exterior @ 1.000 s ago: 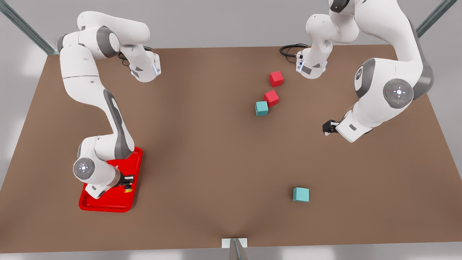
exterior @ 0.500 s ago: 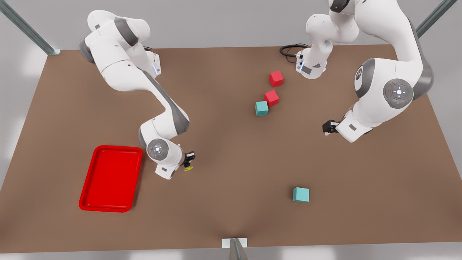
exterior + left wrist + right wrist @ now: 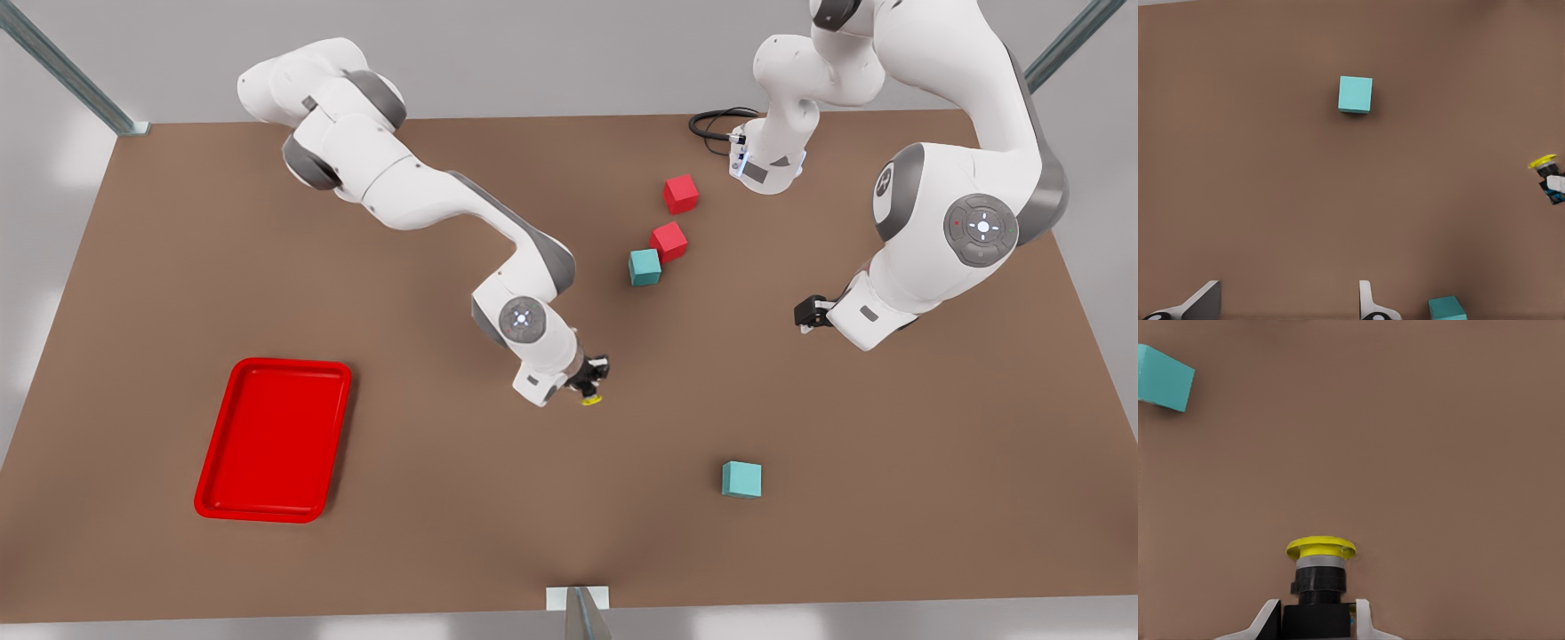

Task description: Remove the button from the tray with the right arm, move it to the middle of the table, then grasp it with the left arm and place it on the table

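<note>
1. Since a second ago, the right gripper (image 3: 594,384) has been carrying the button (image 3: 591,398) out of the tray (image 3: 274,439) toward the middle of the table (image 3: 444,498); the tray is now lying well behind it, toward the front view's left.
2. Its fingers (image 3: 1361,619) are clamping the button's dark body, yellow cap pointing away from the wrist.
3. Counting: one button, one tray, two red cubes (image 3: 680,194) beyond the right gripper, two teal cubes (image 3: 741,478).
4. The left gripper (image 3: 807,314) is waiting well apart, fingers (image 3: 1366,301) spread, clasping nothing; its fingertips are showing at the bottom of the left wrist view.
</note>
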